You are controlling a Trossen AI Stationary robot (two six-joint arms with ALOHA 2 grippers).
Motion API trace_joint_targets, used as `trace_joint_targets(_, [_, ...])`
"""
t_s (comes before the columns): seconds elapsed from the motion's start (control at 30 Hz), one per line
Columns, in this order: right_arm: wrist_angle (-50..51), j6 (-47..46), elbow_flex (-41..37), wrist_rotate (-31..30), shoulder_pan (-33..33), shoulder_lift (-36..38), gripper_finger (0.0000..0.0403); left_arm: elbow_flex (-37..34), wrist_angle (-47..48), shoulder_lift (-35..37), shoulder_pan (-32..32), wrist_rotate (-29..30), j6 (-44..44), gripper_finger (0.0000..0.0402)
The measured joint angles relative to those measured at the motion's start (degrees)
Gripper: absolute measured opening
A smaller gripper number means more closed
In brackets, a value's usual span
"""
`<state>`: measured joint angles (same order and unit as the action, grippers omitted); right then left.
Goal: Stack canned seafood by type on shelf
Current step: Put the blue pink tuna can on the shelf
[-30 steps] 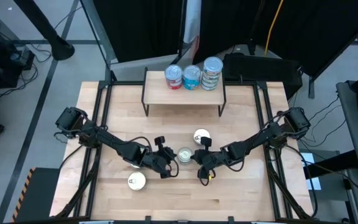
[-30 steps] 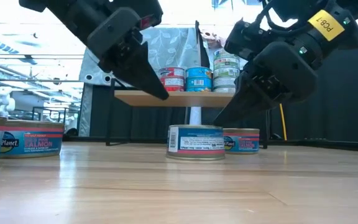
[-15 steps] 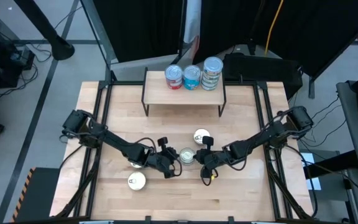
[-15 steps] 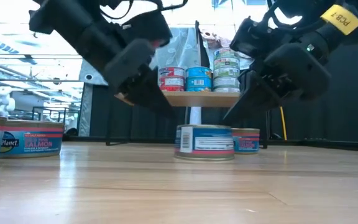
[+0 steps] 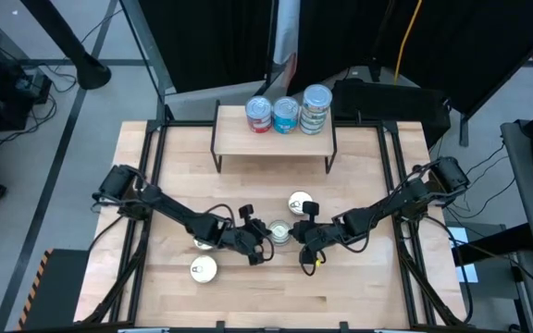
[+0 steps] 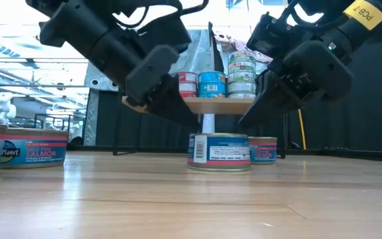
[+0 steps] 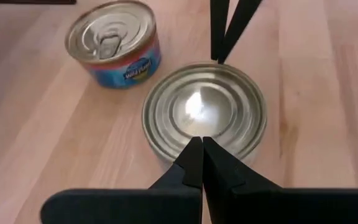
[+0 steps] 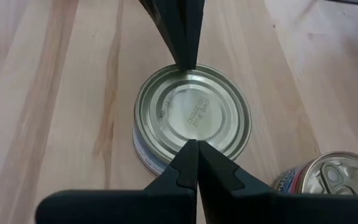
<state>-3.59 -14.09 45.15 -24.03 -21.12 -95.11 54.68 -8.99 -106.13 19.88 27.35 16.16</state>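
On the bench (image 5: 359, 287), nearest the front edge, a lone tin (image 5: 204, 269) with a pale lid is being left well apart from the work, at about 8 o'clock from the bench's middle. Another tin (image 5: 203, 242) is lying half hidden under the left arm just beyond it.

At the middle of the bench, an upside-down tin (image 5: 278, 231) with a plain ribbed silver base uppermost is being flanked by both grippers. The left gripper (image 5: 263, 251) is being held at the tin's 9 o'clock and the right gripper (image 5: 302, 246) at its 3 o'clock, in the high view. Both are pinched fully together with nothing between the fingers; in each wrist view the closed tips are seen resting at the tin's rim, with the other arm's closed tips at the opposite rim. Neither arm is clearly nearer: the tin is sitting between the two tips, so it is probably being nudged or squeezed from both sides rather than grasped. Being round and flat, it offers no long axis to align with.

Just beyond, at the tin's 1 o'clock, a pull-tab salmon tin (image 5: 300, 203) with a blue side is standing upright, near but apart.

Farthest off, at 12 o'clock, the shelf (image 5: 239, 141) is carrying three stacks in a row: a red-sided stack (image 5: 260, 115), a blue stack (image 5: 286, 114), and a taller green-and-white stack (image 5: 316, 108).
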Motion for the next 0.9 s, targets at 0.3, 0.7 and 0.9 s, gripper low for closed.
trace_joint_targets(0.3, [2.48, -1.06, 0.09, -0.06, -0.04, 0.11, 0.0, 0.28, -1.8, -2.85, 0.01, 0.35, 1.52, 0.0001])
trace_joint_targets(0.7, [13.87, -7.85, 0.3, -0.13, -1.34, 6.95, 0.0, 0.03, 0.05, -1.37, 1.54, 3.21, 0.32, 0.0001])
trace_joint_targets(0.9, [13.21, -7.99, 0.19, 1.11, -1.48, 3.27, 0.0, 0.45, -0.28, 1.19, 1.64, 4.18, -0.21, 0.0001])
